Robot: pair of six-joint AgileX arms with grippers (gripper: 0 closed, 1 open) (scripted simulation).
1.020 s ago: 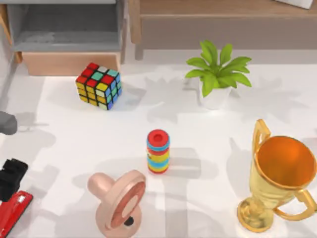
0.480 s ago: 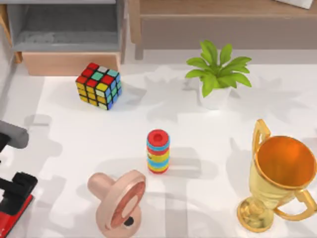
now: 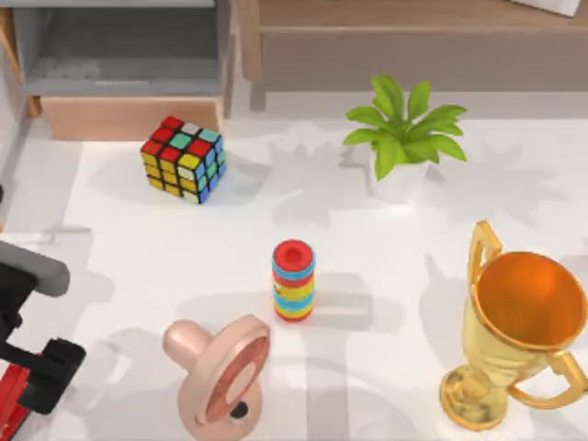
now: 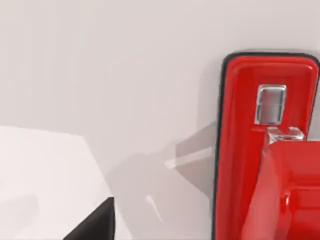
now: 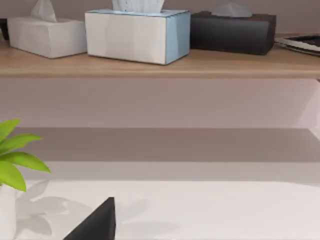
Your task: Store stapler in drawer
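The red stapler (image 3: 9, 409) lies flat at the table's front left corner, partly under my left arm. My left gripper (image 3: 41, 375) hangs just over its right side, open, with nothing held. In the left wrist view the stapler (image 4: 265, 150) is close up, with a black-trimmed red base and a metal plate, and one black fingertip (image 4: 95, 225) stands apart from it over bare table. The drawer (image 3: 119, 69) is pulled open at the back left, its grey inside bare. In the right wrist view one black fingertip (image 5: 95, 225) of the parked right arm shows.
A colour cube (image 3: 184, 158) sits in front of the drawer. A striped ring stack (image 3: 293, 280) stands mid-table, with a pink round object (image 3: 220, 372) in front of it. A potted plant (image 3: 401, 138) and a gold trophy (image 3: 514, 331) are on the right. Tissue boxes (image 5: 135, 32) line a shelf.
My left gripper has moved right and toward the table's front edge, and it covers more of the stapler. The stapler has stayed where it was.
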